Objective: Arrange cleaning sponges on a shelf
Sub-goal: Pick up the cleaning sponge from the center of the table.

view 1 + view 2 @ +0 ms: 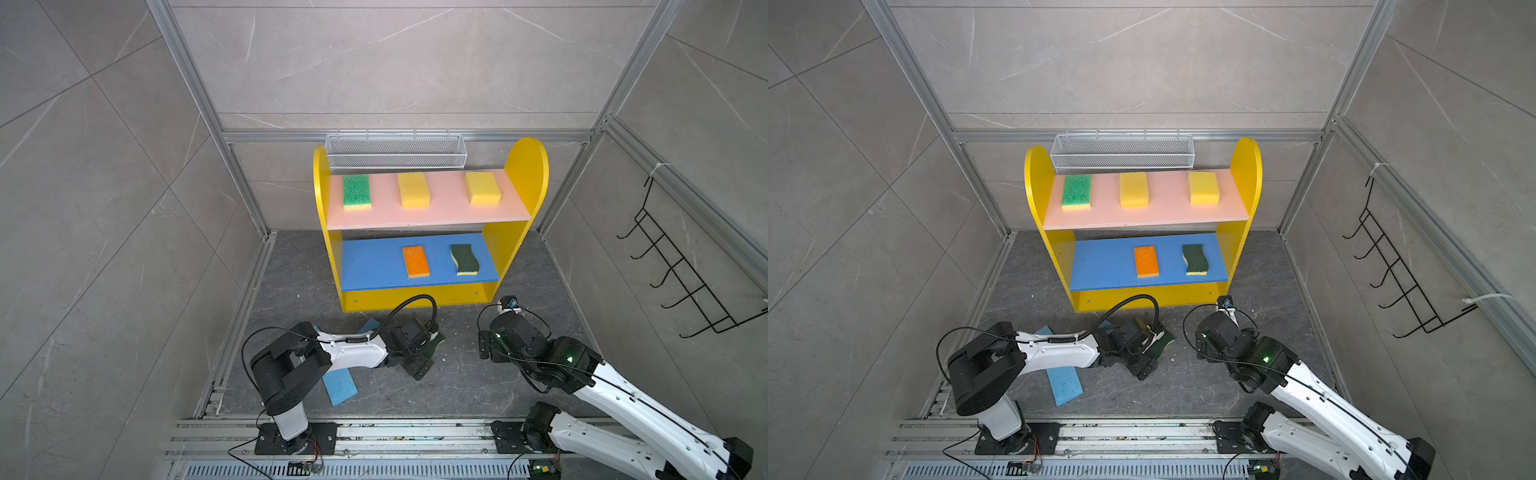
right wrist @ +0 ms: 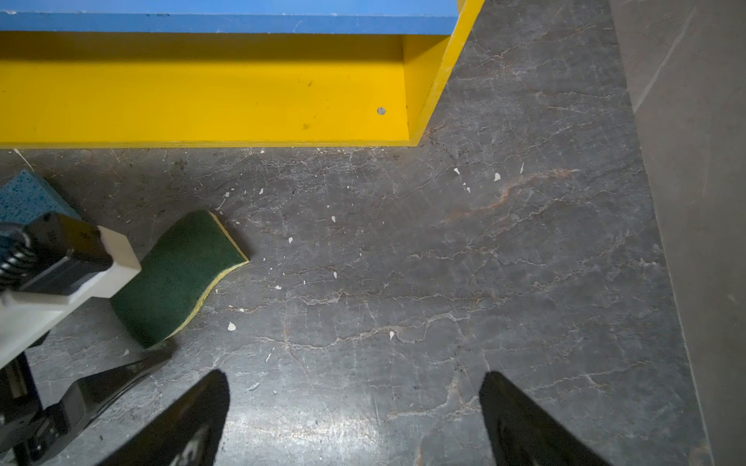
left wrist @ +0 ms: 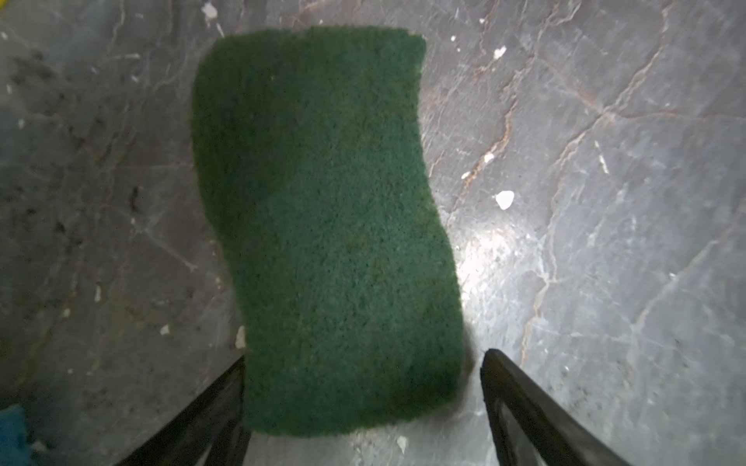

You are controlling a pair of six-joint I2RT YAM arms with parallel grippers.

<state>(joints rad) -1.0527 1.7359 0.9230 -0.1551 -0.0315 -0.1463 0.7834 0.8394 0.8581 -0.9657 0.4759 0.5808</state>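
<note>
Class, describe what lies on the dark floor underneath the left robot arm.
Thin light-blue rectangular sponges poke out on both sides, and a dark-green wavy-edged sponge lies below the left claw. The arm covers their middles, so the blue count is unclear.

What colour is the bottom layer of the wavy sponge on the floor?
Yellow, edging the wavy sponge below its dark green top; clearest in the right wrist view.
</note>
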